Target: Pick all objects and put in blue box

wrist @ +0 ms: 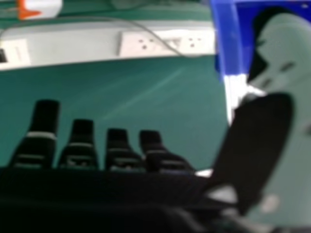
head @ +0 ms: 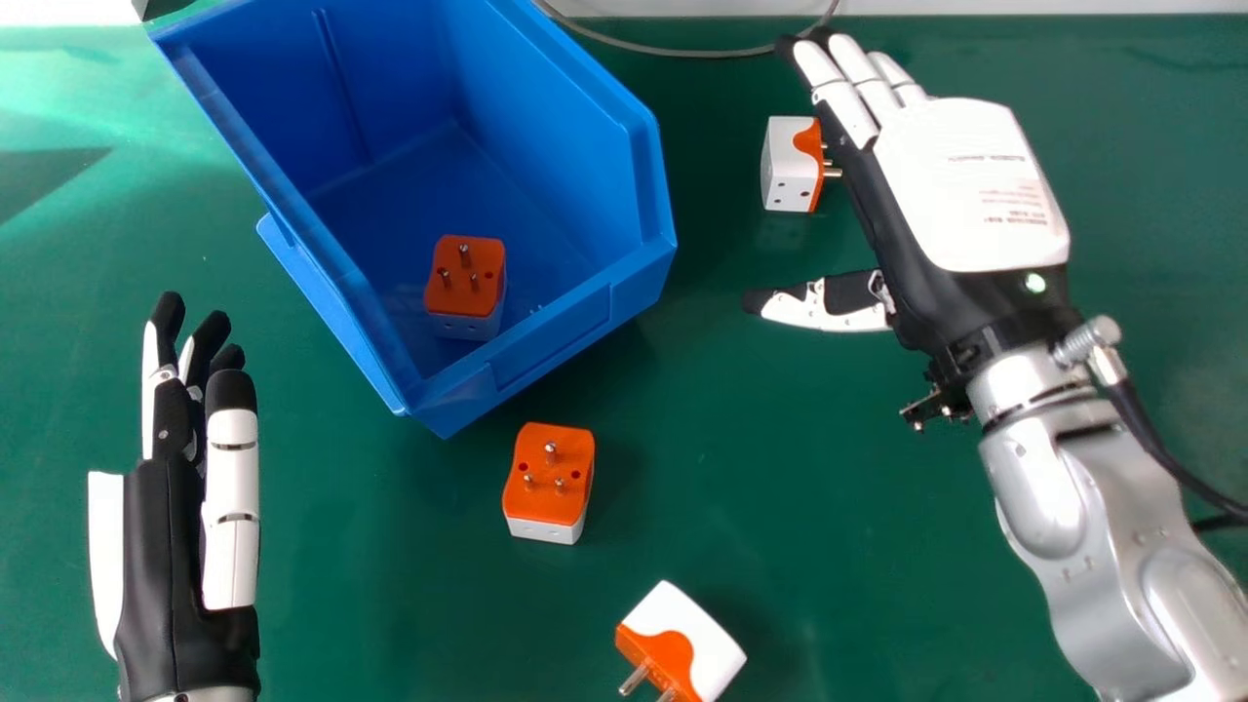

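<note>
The white-and-orange plug adapter [head: 792,166] lies on the green table [head: 780,468], just beside the right hand [head: 960,185], on its thumb side, between its fingers and the blue box [head: 556,341]. That hand is spread wide, fingers straight and thumb well out, with nothing in its grasp.

The likeliest trouble is a shove instead of a grip: the pins face the fingers, so closing in from that side could catch them and turn the adapter or push it against the box. A thumb closing too near the wrist could miss the body altogether.

Its pins point sideways, towards the hand — whether they touch it I cannot tell. The body's longer visible side runs roughly along the outstretched fingers, though not quite parallel — they slant across it.
</note>
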